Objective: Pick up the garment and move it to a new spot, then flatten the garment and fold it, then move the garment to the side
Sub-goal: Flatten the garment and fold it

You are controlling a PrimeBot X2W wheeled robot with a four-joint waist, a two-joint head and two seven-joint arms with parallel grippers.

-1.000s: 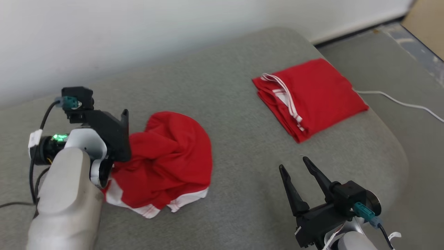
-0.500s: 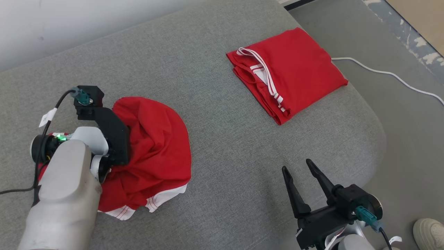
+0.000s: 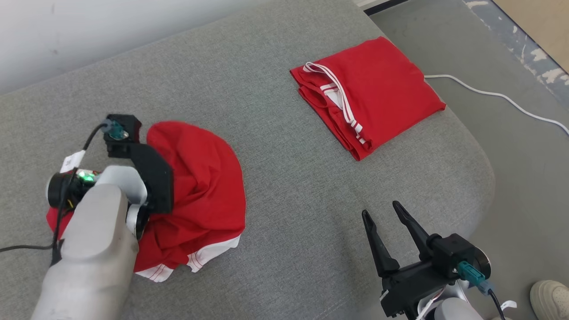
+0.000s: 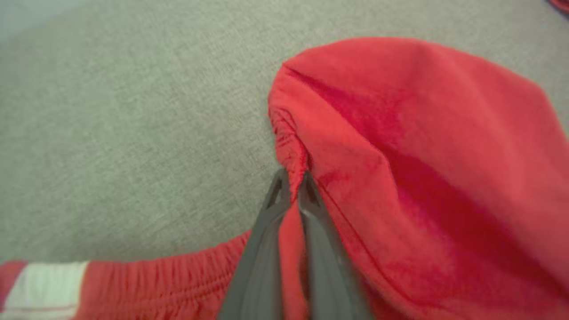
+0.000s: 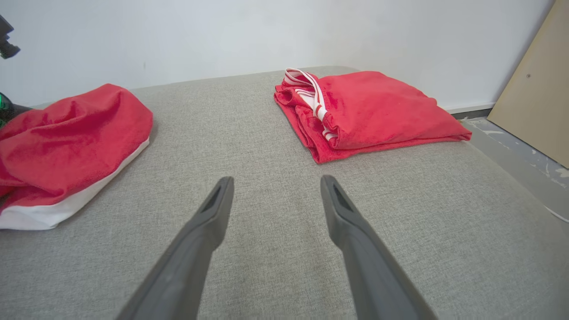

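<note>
A crumpled red garment (image 3: 200, 191) with white trim lies at the left of the grey cushion (image 3: 302, 186). My left gripper (image 4: 293, 182) is shut on a gathered fold of the garment (image 4: 400, 155) at its edge, with red cloth pinched between the two fingers. In the head view the left wrist's black mount (image 3: 151, 178) covers that grip. My right gripper (image 3: 380, 211) hovers open above bare cushion near the front right, its fingers (image 5: 213, 209) spread with nothing between them. The garment (image 5: 66, 133) lies far to its left.
A second red garment (image 3: 373, 98), folded with white stripes, lies at the cushion's far right corner. A white cable (image 3: 498, 95) runs over the floor beyond it. A shoe (image 3: 549, 295) shows at the lower right. A wooden board (image 5: 533, 89) leans by the wall.
The head camera tilted down early on. My left gripper has shut on a fold of the garment and shifted slightly. The right gripper stays open in place.
</note>
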